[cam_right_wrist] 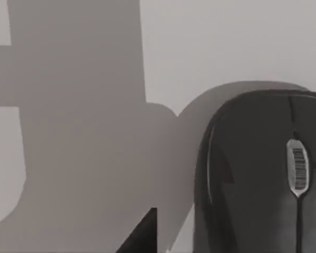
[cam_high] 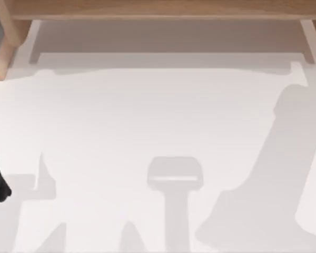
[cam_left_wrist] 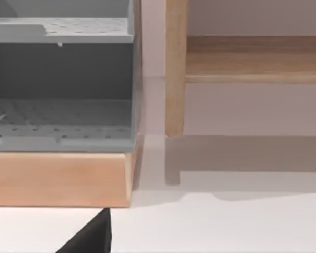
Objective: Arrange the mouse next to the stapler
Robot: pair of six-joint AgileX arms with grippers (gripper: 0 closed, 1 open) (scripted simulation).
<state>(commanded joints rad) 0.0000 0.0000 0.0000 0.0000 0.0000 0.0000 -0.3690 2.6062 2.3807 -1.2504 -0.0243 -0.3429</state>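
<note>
Dark grey plastic mouse with a ribbed scroll wheel (cam_right_wrist: 263, 174) lies flat on the white table (cam_high: 147, 121), close beneath the right wrist camera, probably lined up for pickup; cannot tell either gripper's opening; stapler unlocated.

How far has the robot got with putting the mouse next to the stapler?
Nothing looks done yet. The right wrist view shows the dark mouse lying on the white table, close under that camera, so a pickup may be in hand, though no grip is visible. The left wrist view faces a wooden shelf beside a grey tiered tray. I cannot make out a stapler, so carrying and placing remain.
</note>
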